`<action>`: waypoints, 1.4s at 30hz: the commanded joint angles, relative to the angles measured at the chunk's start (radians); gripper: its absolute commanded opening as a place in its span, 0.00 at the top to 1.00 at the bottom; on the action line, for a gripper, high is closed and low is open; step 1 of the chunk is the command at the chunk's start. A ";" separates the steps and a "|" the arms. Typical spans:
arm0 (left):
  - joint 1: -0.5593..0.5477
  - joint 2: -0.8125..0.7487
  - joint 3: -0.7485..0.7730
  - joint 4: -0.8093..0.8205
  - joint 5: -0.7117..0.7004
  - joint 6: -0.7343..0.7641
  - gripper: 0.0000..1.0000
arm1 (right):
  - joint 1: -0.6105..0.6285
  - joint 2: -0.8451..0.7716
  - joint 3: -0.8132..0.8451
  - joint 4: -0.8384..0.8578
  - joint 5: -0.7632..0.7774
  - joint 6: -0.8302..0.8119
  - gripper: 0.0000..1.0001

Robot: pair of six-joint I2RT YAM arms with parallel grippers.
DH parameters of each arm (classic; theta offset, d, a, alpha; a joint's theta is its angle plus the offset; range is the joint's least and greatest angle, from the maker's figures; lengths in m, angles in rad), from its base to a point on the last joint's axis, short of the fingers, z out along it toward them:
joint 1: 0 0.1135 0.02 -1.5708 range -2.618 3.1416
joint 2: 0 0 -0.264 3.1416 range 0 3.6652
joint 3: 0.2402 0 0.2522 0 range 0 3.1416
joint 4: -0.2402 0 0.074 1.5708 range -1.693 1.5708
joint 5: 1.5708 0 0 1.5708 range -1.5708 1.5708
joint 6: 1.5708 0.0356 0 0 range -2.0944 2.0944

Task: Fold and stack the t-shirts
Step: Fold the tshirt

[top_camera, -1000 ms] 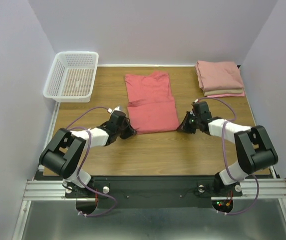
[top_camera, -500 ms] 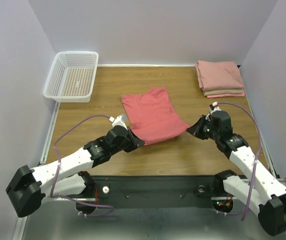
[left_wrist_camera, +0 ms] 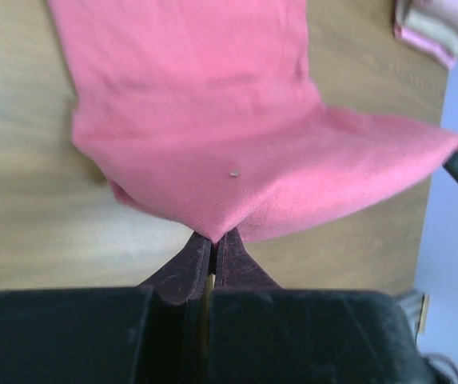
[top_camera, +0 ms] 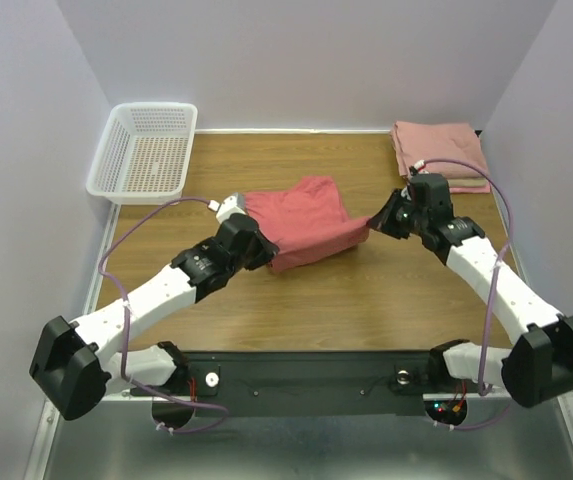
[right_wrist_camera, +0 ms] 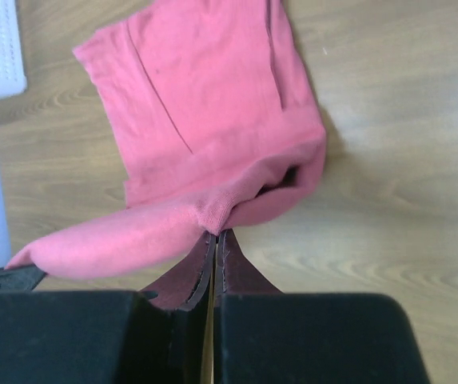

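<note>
- Coral-red t-shirt (top_camera: 306, 212) is in the middle of the table (top_camera: 366, 295), its near edge raised and stretched between my two arms, its far part resting on the wood
- My left jaws are pressed together, pinching its near-left corner
- My right jaws pinch its near-right corner the same way
- Folded pink and beige t-shirts (top_camera: 441, 150) lie stacked at the far right
- White basket (top_camera: 146, 150) stands far left

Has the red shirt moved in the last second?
Yes. The shirt has its near edge folded back.
</note>
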 commanded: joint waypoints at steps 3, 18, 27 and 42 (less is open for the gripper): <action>0.182 0.063 0.080 0.047 0.067 0.163 1.00 | 0.000 0.156 0.201 0.066 0.035 -0.045 0.99; 0.415 0.319 0.290 0.115 0.170 0.309 1.00 | -0.001 0.584 0.637 0.089 -0.017 -0.094 1.00; 0.504 0.519 0.393 0.171 0.268 0.361 1.00 | -0.011 0.786 0.824 0.087 -0.046 -0.108 1.00; 0.564 0.735 0.546 0.205 0.364 0.385 0.42 | -0.044 1.061 1.063 0.086 -0.112 -0.105 0.82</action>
